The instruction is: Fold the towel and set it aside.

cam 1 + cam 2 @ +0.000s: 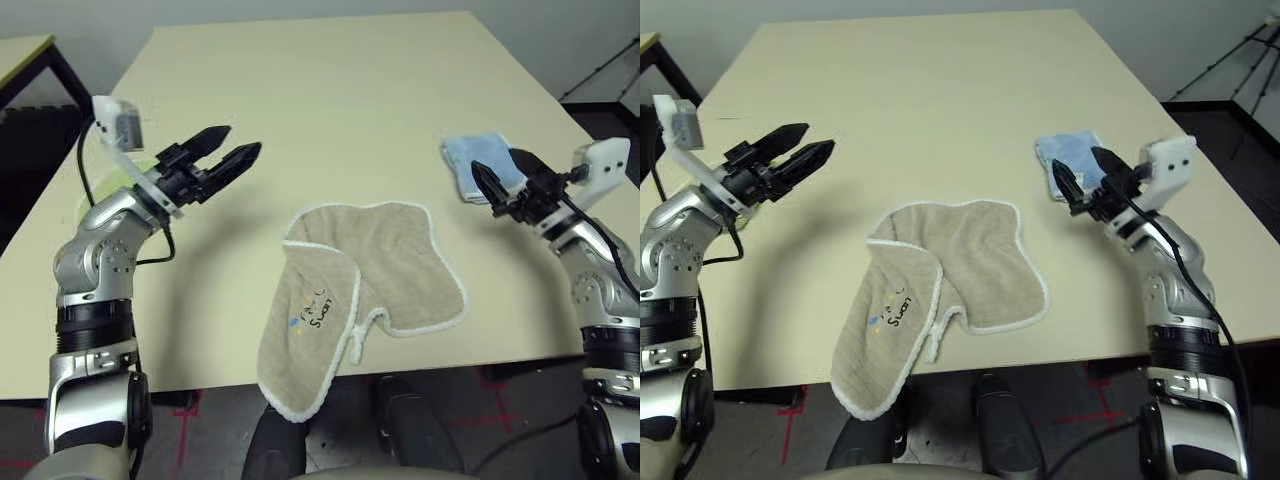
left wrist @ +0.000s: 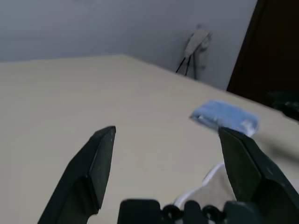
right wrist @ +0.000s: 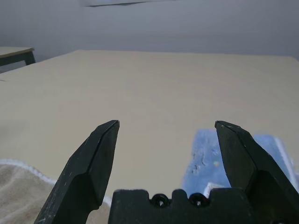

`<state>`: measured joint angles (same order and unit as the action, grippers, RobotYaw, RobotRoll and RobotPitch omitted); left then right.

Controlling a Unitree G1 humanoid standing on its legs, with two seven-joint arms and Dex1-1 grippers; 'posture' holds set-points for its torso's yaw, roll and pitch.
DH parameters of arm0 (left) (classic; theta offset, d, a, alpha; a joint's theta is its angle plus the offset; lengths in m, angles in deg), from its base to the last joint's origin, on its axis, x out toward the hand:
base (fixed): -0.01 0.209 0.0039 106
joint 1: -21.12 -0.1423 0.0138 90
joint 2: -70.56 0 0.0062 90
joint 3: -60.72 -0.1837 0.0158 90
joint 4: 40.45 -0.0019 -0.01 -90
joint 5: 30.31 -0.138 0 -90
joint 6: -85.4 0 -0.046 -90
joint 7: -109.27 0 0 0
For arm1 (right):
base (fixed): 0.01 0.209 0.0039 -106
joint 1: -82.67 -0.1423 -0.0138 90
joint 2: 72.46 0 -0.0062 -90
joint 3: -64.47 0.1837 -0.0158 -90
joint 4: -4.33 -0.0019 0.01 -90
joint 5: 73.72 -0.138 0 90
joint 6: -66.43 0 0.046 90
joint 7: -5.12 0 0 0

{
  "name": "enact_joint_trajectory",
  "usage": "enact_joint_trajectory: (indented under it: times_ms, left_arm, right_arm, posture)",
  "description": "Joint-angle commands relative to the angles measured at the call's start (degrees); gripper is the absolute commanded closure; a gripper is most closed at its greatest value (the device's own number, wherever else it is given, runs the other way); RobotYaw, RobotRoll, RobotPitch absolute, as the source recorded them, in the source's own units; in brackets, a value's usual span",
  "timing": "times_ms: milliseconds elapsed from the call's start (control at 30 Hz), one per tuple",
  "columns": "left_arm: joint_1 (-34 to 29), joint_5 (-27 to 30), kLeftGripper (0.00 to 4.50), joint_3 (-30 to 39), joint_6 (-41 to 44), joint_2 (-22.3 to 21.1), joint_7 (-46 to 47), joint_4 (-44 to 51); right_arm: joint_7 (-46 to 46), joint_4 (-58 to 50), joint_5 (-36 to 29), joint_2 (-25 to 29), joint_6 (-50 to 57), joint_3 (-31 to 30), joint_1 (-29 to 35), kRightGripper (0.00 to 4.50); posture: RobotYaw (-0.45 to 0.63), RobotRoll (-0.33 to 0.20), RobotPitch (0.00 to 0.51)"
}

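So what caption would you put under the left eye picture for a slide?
Both grippers, left and right, hover open above the table, beige towel lying crumpled between them.

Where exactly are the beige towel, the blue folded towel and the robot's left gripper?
beige towel (image 1: pixel 390 265): left eye view, on its flat upper layer.
blue folded towel (image 1: pixel 1065 152): right eye view, on its top face.
left gripper (image 1: pixel 237 144): left eye view, between its open fingertips.
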<state>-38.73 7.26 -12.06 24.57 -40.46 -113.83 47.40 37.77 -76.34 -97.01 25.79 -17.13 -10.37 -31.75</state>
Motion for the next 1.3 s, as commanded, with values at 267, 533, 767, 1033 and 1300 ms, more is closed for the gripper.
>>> enact_joint_trajectory:
  times_ms: [267, 533, 767, 1033, 1300]
  left_arm:
    - [-2.45, -6.3, 0.06, -1.59, -5.81, -3.99, -8.51, -12.14]
    - [2.07, -12.49, 0.06, -7.0, -12.0, -8.07, -20.12, -23.58]
    - [6.01, -17.58, 0.06, -11.04, -17.23, -10.45, -28.18, -32.25]
    - [10.31, -21.91, 0.06, -13.0, -23.57, -9.72, -32.47, -40.28]
    - [10.69, -25.3, 0.06, -13.94, -35.65, -8.92, -34.81, -45.12]
  right_arm:
    - [-0.68, 0.01, 0.44, -1.18, 0.44, -0.66, 1.0, 0.03]
    - [-0.41, -0.7, 0.12, -0.47, 1.15, -0.71, 1.56, 0.03]
    - [0.28, -0.92, 0.05, 0.48, 1.96, -0.85, 1.38, 0.03]
    - [1.62, -1.86, 0.15, 2.3, 5.07, -1.48, 0.93, 0.03]
    - [3.21, -3.63, -0.21, 3.48, 9.15, -2.9, -0.11, 0.03]
  posture:
    - [0.0, 0.0, 0.11]
    - [0.0, 0.0, 0.114]
    - [0.0, 0.0, 0.127]
    - [-0.01, 0.0, 0.14]
    - [-0.01, 0.0, 0.151]
